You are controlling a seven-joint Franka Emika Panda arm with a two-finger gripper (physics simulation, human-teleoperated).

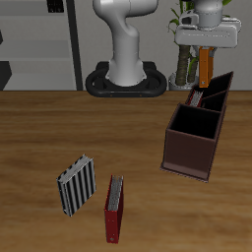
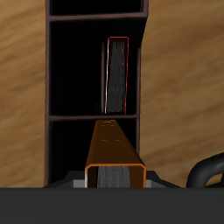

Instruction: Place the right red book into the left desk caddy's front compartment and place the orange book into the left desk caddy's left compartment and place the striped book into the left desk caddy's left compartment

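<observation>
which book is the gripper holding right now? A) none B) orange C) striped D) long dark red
B: the gripper is shut on the orange book above the left desk caddy; the striped book lies on the table.

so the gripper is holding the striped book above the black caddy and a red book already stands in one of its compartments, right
Not quite. The gripper holds the orange book, not the striped book, which lies on the table in the exterior view. The red book does stand inside the left desk caddy, as the wrist view shows.
</observation>
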